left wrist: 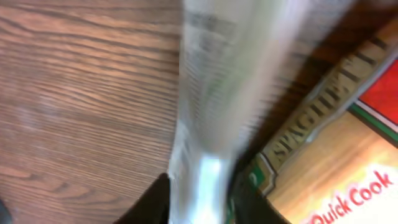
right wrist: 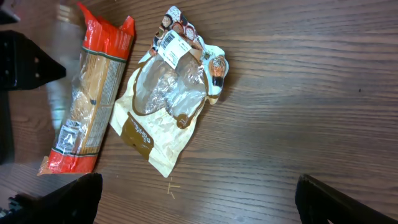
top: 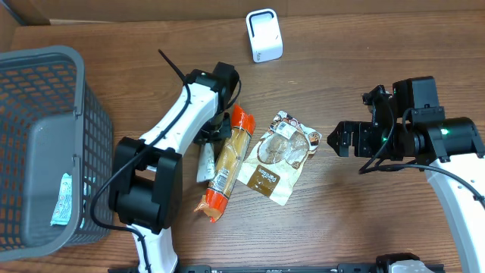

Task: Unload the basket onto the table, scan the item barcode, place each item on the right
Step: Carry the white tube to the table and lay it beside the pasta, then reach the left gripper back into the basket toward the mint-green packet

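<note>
A small white tube [left wrist: 211, 93] hangs blurred between my left gripper's [left wrist: 200, 202] dark fingers, which stand slightly apart on either side of it. In the overhead view this tube [top: 204, 161] lies left of the orange spaghetti pack [top: 227, 163], under the left gripper [top: 212, 139]. A clear pastry bag [top: 276, 155] with a barcode label [right wrist: 173, 45] lies right of the spaghetti. The white scanner [top: 264, 35] stands at the back. My right gripper [top: 337, 141] hovers wide open right of the pastry bag [right wrist: 165, 106], nothing between its fingers.
A grey mesh basket [top: 23, 68] fills the left side, with a small pale packet [top: 63, 199] inside. The spaghetti pack [left wrist: 336, 162] lies right beside the left fingers. Bare wood lies under the right gripper [right wrist: 199, 193].
</note>
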Controlling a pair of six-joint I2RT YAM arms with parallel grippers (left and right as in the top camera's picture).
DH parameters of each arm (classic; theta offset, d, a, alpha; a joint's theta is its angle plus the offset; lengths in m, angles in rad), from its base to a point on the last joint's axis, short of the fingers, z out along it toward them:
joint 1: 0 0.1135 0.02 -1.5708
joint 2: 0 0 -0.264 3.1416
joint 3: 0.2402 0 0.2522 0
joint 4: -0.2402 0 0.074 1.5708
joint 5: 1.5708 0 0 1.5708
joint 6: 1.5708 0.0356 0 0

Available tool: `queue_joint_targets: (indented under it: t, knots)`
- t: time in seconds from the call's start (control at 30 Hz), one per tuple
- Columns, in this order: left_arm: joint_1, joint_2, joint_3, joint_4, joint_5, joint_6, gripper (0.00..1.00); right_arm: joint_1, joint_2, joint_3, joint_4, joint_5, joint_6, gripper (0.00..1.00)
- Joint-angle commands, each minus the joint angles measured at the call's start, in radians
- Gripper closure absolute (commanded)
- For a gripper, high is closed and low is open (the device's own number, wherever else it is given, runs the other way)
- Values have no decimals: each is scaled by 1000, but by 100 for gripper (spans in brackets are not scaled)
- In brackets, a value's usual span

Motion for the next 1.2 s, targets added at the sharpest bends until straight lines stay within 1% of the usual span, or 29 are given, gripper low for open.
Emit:
queue_joint_targets:
  t: [0.0, 0.07, 0.2, 0.27, 0.47, 0.53, 0.6, 0.67, 0.7, 0.8, 0.87, 0.93, 1.07, 1.1, 1.13, 1.17]
  knots:
    - [-7, 3, 0, -8, 43, 9, 64, 6, 2, 24, 3, 0, 3, 0]
    - [-7, 3, 2, -9, 69, 38, 59, 6, 2, 24, 3, 0, 3, 0]
    - [-7, 0, 58, -61, 76, 47, 58, 6, 2, 24, 3, 0, 3, 0]
    - [-7, -10, 121, -103, 75, 62, 58, 6, 2, 24, 3, 0, 3, 0]
    - [10, -87, 431, -249, 60, 96, 56, 6, 2, 24, 3, 0, 3, 0]
    - [32, -119, 532, -301, 43, 96, 51, 6, 2, 24, 3, 0, 3, 0]
    - [75, -163, 628, -354, 17, 96, 29, 6, 2, 24, 3, 0, 3, 0]
    - [126, -203, 676, -388, -6, 97, 17, 6, 2, 24, 3, 0, 3, 0]
    - [163, -229, 690, -404, -13, 101, 15, 6, 2, 24, 3, 0, 3, 0]
    - [299, -301, 695, -439, -15, 104, 14, 6, 2, 24, 3, 0, 3, 0]
    - [409, -340, 694, -466, -13, 109, 14, 6, 2, 24, 3, 0, 3, 0]
    - [526, -371, 693, -483, 10, 144, 14, 6, 2, 24, 3, 0, 3, 0]
    - [759, -394, 691, -472, 16, 191, 14, 6, 2, 24, 3, 0, 3, 0]
    - [827, -394, 688, -467, 31, 195, 14, 6, 2, 24, 3, 0, 3, 0]
    - [864, -394, 682, -460, 52, 195, 14, 6, 2, 24, 3, 0, 3, 0]
    - [924, -394, 670, -449, 97, 202, 14, 6, 2, 24, 3, 0, 3, 0]
